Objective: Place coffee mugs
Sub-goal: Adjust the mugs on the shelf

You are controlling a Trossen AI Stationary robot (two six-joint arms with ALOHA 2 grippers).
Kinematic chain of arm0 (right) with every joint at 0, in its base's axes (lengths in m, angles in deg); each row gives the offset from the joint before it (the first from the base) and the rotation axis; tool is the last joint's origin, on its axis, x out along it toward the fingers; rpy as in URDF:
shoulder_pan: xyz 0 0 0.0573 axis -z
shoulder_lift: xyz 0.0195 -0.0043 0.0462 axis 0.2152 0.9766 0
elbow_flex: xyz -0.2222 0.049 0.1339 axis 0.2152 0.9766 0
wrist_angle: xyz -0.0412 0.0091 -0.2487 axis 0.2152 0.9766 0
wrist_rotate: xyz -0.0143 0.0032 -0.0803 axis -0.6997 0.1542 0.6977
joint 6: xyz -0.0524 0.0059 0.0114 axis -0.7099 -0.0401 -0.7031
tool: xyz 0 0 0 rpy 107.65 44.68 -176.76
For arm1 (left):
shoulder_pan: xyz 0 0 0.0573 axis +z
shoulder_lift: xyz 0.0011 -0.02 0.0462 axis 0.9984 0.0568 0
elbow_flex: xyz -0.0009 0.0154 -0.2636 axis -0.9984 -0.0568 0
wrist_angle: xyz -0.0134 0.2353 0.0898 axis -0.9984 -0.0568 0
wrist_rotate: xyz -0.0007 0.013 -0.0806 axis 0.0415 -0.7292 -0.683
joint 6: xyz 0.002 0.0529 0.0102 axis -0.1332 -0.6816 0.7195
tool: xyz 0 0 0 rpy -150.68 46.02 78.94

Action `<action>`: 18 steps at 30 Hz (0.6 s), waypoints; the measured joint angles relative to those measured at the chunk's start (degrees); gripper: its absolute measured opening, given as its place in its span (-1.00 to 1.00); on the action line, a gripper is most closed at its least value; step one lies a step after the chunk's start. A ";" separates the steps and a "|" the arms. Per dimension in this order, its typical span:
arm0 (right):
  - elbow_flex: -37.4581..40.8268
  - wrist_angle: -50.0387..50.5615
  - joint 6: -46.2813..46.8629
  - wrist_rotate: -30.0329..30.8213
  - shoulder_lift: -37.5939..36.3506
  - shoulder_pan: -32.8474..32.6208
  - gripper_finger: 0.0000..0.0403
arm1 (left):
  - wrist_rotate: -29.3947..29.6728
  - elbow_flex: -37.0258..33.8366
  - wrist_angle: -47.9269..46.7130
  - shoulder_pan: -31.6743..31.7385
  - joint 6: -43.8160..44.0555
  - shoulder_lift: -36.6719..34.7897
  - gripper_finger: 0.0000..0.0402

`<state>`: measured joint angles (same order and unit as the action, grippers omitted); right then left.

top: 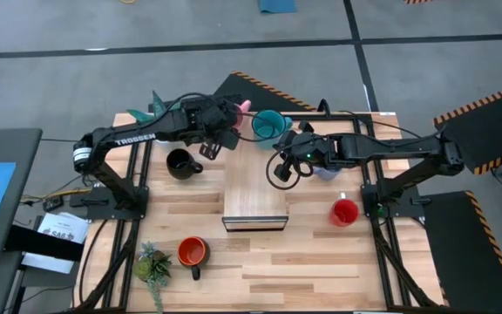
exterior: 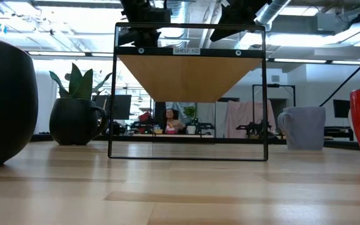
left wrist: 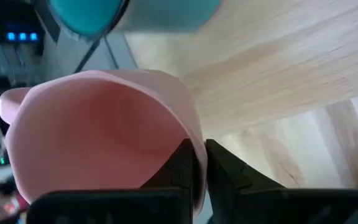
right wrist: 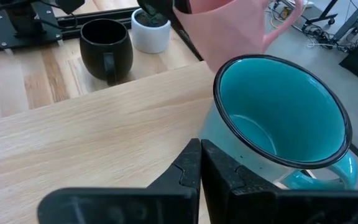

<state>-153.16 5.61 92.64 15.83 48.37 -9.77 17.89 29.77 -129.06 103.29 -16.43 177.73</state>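
My left gripper (left wrist: 199,163) is pinched tight on the rim of the pink mug (left wrist: 98,143), one finger inside the wall and one outside, holding it in the air above the far left corner of the wooden shelf (top: 254,194). My right gripper (right wrist: 201,163) is shut and empty next to the teal mug (right wrist: 281,118), which is just beside the pink one — from the right wrist the two mugs nearly touch, so there is little room between them. The teal mug stands on the far end of the shelf's top, with open board toward its near edge.

The other mugs stand on the table (top: 321,262), well apart: the black mug (top: 179,163) left of the shelf, the pale blue mug (exterior: 304,127) under my right arm, the red mug (top: 344,211) right of the shelf and the orange mug (top: 192,253) toward the near edge, next to a small potted plant (top: 152,264). A second plant (right wrist: 150,26) sits just beyond the black mug.
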 joint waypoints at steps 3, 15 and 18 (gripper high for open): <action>0.00 0.10 0.00 0.00 0.00 0.00 -0.82 | 0.92 0.71 -1.40 -0.06 2.47 0.00 -0.97; 0.02 0.29 0.20 0.00 0.00 0.00 -0.84 | -11.14 21.10 -20.12 0.37 21.62 7.90 -0.99; 0.02 0.77 1.23 -0.02 0.00 0.00 -0.81 | -11.13 23.97 -24.91 1.19 24.73 11.08 -0.99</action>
<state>-153.14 6.38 93.88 15.81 48.37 -9.77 6.75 53.73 -153.97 104.49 8.29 188.80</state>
